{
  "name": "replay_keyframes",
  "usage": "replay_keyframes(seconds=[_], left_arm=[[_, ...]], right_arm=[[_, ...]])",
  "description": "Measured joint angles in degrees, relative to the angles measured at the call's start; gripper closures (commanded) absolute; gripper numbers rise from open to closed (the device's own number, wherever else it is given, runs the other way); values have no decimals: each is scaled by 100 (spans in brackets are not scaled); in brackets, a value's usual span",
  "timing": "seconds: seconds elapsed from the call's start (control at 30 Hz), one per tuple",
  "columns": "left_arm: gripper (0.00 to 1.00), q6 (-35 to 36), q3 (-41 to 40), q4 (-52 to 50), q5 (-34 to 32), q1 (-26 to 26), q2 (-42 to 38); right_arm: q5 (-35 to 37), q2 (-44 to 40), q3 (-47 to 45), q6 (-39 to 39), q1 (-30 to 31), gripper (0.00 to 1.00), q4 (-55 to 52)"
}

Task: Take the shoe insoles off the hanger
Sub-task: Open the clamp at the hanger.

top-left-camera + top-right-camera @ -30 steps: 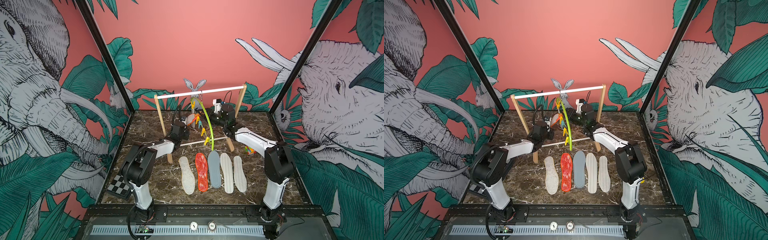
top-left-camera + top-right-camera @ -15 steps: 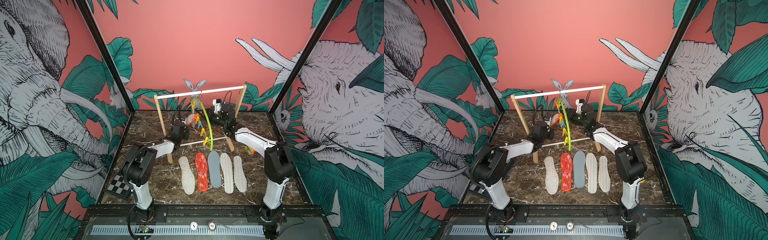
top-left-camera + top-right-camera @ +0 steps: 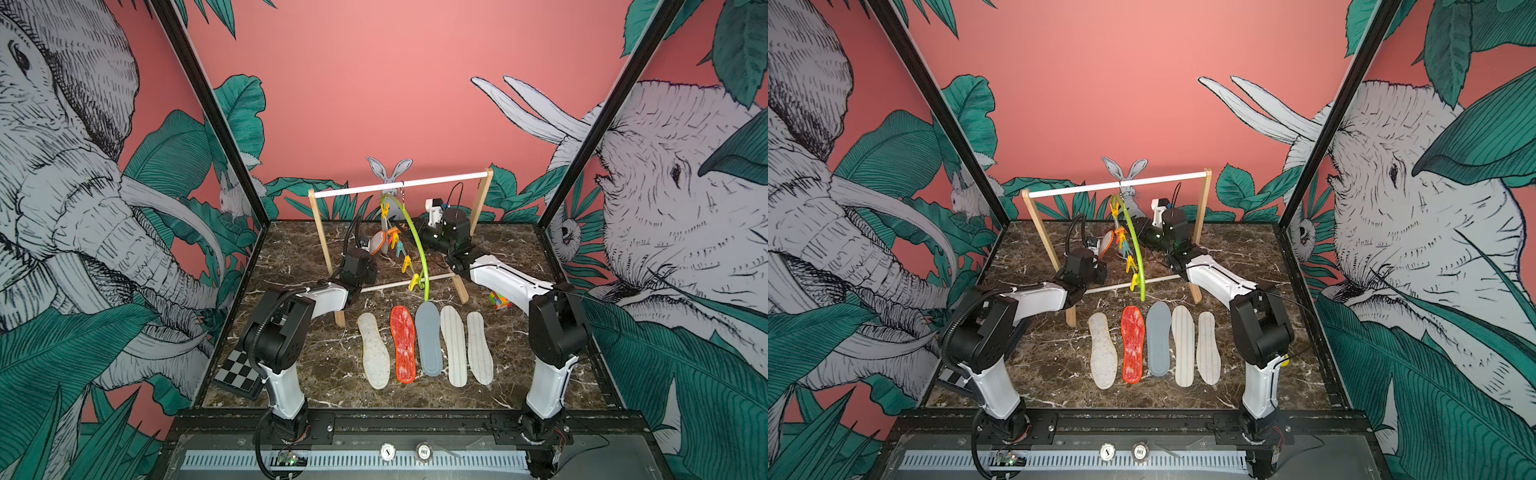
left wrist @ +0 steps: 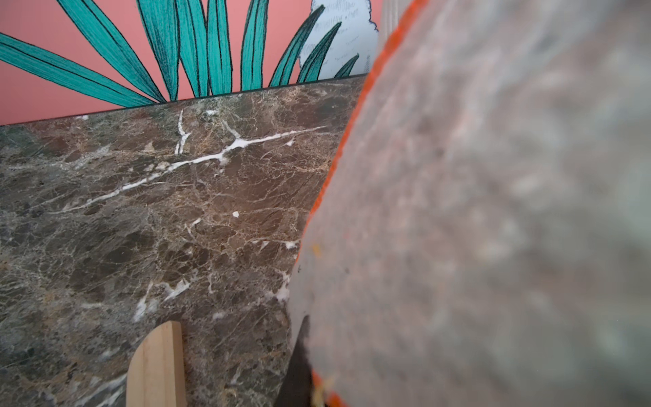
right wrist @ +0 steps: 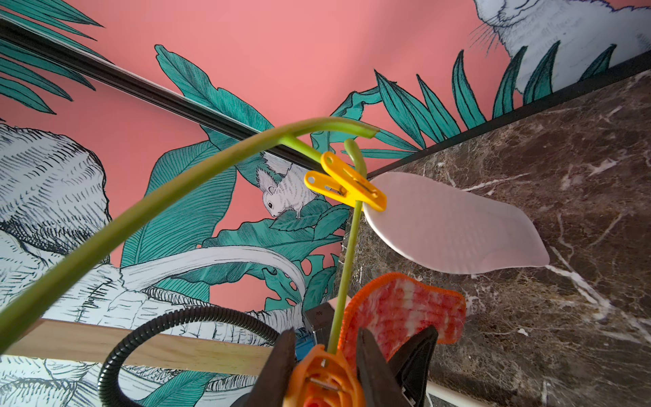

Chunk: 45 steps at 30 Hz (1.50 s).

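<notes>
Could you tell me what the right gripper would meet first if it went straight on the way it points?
The orange peg: the right gripper seems to pinch it between its jaws. Straight past the peg, the red-orange insole looks next, though depth is unclear.

Robot test booth, jungle-mural walls [image 3: 374,83], black frame posts [image 3: 216,120], marble tabletop [image 3: 324,374], two bench-mounted arms [image 3: 557,328]
</notes>
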Motion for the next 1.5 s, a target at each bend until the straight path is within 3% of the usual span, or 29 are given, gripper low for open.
replay_keyframes(seconds=[0.1,0.43,0.73,1.5], left_arm=[[100,-39,-33,46,-9,7,0],[100,-105,-81,109,-2,9,0],[100,-105,-85,120,177,11,0],[100,-267,-411,-170,1314,20,-931]], right_arm=[[-9,0,0,33,0,69,0],[-17,0,0,81,0,44,26],[101,-11,-186,24,-33,29,20],[85,-592,-1373,-120,-369,27,173]])
